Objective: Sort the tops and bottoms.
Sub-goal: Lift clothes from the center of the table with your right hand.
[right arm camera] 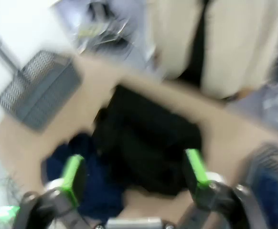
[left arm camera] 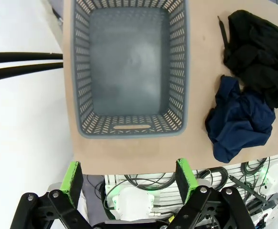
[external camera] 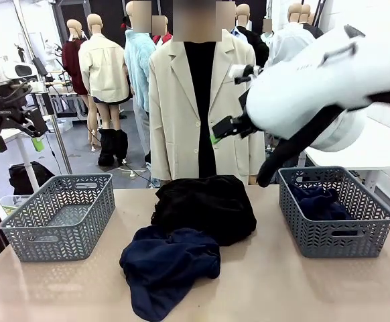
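Right of the black garment (external camera: 205, 204), a basket (external camera: 336, 238) holds one dark blue garment (external camera: 319, 201); the black one and the navy garment (external camera: 171, 265) touching it remain unsorted. Left hand (left arm camera: 129, 176) and right hand (right arm camera: 135, 174) gape empty.

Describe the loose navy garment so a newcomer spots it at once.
On the table, look between the grey left basket and right basket. The navy garment lies there, crumpled, nearest the robot. It is dark blue, unlike the black garment behind it, and lies on the tabletop, not in the right basket like the other blue cloth.
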Robot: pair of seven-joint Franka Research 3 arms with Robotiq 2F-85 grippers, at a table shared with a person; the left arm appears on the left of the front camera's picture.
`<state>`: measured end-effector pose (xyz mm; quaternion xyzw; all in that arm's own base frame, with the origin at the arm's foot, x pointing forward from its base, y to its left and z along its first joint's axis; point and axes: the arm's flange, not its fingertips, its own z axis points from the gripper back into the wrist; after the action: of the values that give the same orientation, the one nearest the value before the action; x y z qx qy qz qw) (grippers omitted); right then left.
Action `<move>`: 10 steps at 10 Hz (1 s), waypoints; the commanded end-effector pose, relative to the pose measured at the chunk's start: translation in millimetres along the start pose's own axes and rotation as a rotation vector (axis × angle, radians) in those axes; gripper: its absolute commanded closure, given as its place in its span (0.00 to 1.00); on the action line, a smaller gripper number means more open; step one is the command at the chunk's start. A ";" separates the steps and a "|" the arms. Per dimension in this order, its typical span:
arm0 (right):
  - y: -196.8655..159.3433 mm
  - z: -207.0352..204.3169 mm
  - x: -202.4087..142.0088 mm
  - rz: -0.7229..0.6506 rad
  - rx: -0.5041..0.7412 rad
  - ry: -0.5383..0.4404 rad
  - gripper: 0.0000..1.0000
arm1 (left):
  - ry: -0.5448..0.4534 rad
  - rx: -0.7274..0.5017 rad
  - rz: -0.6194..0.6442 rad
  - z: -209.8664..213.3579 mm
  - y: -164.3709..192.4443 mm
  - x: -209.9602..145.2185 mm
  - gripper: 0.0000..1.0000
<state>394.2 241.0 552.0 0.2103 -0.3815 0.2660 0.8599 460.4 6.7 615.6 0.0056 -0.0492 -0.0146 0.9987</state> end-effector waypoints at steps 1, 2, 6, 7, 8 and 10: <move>-57.2 15.7 -28.9 0.063 0.115 0.223 0.00 | -0.011 -0.009 0.022 2.3 -0.1 2.2 0.00; -49.9 9.4 -38.7 0.122 0.155 0.312 0.00 | -0.011 -0.009 0.022 2.3 -0.1 2.2 0.00; -16.2 -14.8 -86.9 0.286 0.318 0.424 0.00 | -0.011 -0.009 0.022 2.3 -0.1 2.2 0.00; 3.3 -18.3 -98.6 0.328 0.365 0.413 0.00 | -0.011 -0.009 0.022 2.3 -0.1 2.2 0.00; 18.8 -20.8 -111.5 0.345 0.370 0.400 0.00 | -0.011 -0.009 0.022 2.3 -0.1 2.2 0.00; -8.0 -14.9 -88.3 0.283 0.328 0.465 0.00 | -0.011 -0.009 0.022 2.3 -0.1 2.2 0.00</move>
<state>345.4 226.7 469.7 0.2226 -0.1560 0.4936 0.8261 460.6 6.4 615.6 0.0057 -0.0492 -0.0148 0.9987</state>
